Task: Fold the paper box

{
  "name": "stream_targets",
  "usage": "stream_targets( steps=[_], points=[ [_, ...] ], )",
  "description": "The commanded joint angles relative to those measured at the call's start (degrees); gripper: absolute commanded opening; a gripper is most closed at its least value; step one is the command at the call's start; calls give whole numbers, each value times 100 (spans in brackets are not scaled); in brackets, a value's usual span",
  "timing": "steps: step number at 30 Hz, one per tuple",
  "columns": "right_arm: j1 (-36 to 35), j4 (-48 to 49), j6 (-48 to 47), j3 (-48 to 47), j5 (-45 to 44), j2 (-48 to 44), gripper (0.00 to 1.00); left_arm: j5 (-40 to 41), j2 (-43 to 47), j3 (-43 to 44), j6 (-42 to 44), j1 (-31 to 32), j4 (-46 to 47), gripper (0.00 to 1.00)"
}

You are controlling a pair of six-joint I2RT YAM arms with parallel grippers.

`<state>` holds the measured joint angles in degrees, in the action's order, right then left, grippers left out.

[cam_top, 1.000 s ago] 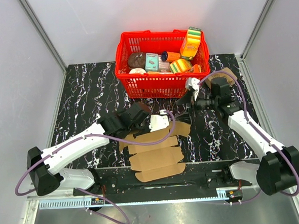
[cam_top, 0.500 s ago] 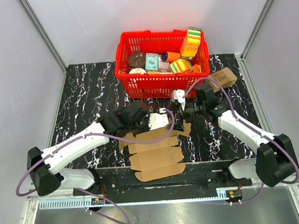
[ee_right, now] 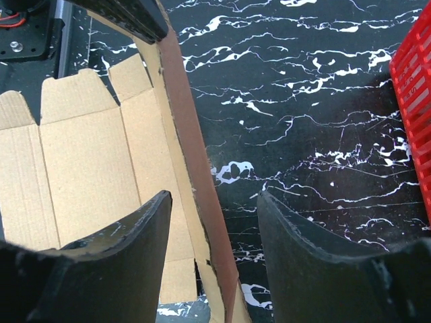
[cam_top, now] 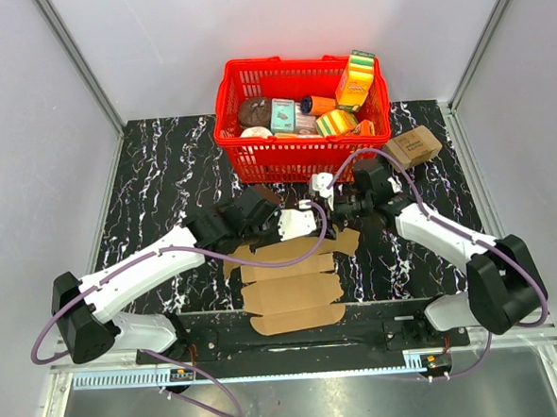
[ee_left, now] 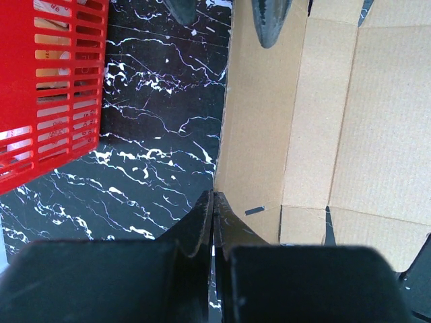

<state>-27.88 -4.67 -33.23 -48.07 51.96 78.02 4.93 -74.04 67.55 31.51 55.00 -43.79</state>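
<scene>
Paper box lies flat at the worktop's six o'clock edge, with its far flap stood up. My left pincer, clamped tight on that flap toward nine o'clock, props it upright. My right pincer, partly wide, straddles the three o'clock end without touching, ready to pinch, I reckon. The red basket waits at twelve.
</scene>
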Motion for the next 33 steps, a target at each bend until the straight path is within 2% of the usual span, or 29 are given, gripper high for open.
stream_targets(
  steps=[1,9,29,33],
  points=[
    [-60,308,-17,-35,-143,108,58,-45,-5,303,75,-42,222,0],
    [-60,177,10,-149,-125,258,42,-10,12,267,84,-51,231,0],
    [-139,414,317,-255,191,530,26,26,-14,145,101,-69,275,0],
    [-148,756,431,-246,270,539,27,17,-49,136,101,-77,275,0]
  ],
)
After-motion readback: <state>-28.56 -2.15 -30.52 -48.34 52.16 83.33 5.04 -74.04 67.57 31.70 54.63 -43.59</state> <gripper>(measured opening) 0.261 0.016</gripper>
